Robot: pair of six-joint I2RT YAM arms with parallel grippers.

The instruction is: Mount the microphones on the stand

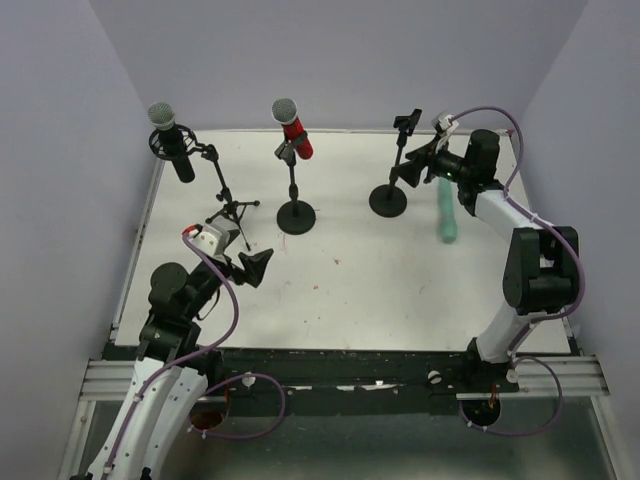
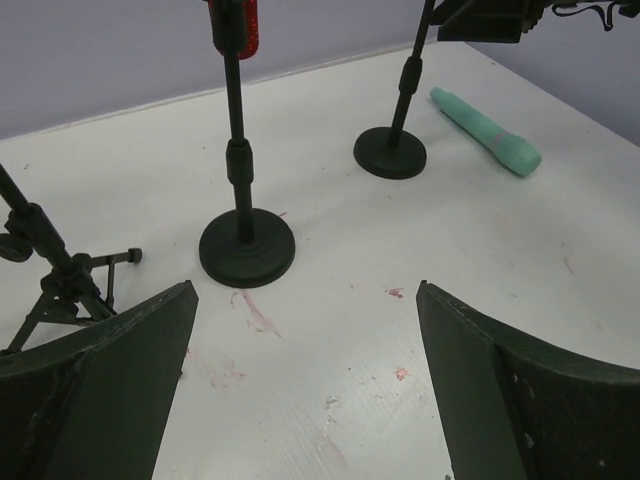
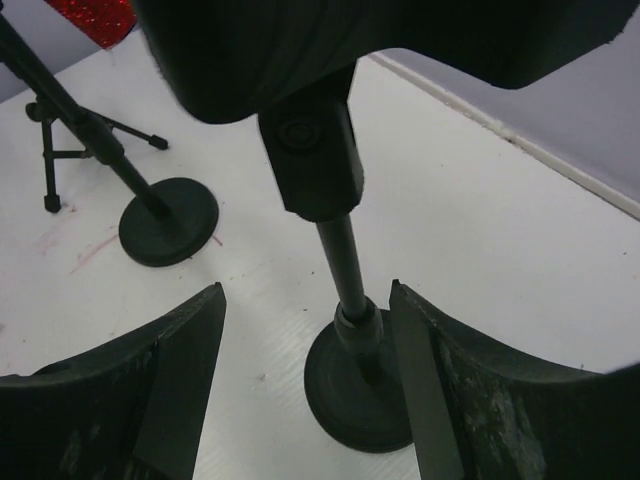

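Observation:
The black microphone [image 1: 172,140] sits in the tripod stand [image 1: 232,208] at the back left. The red microphone [image 1: 292,128] sits in the middle round-base stand [image 1: 296,215]; its lower end shows in the left wrist view [image 2: 240,25]. The mint-green microphone [image 1: 447,212] lies flat on the table right of the third stand [image 1: 388,198], whose clip [image 1: 407,122] is empty; it also shows in the left wrist view [image 2: 487,132]. My right gripper [image 1: 422,163] is open, level with that stand's upper pole; in its wrist view [image 3: 305,288] the pole [image 3: 345,262] stands between the jaws. My left gripper [image 1: 257,267] is open and empty above bare table [image 2: 305,285].
The white table [image 1: 400,290] has purple walls on three sides. In the left wrist view the middle stand's base [image 2: 247,248], the third stand's base [image 2: 390,153] and the tripod legs [image 2: 70,285] stand ahead. Faint red smears mark the table.

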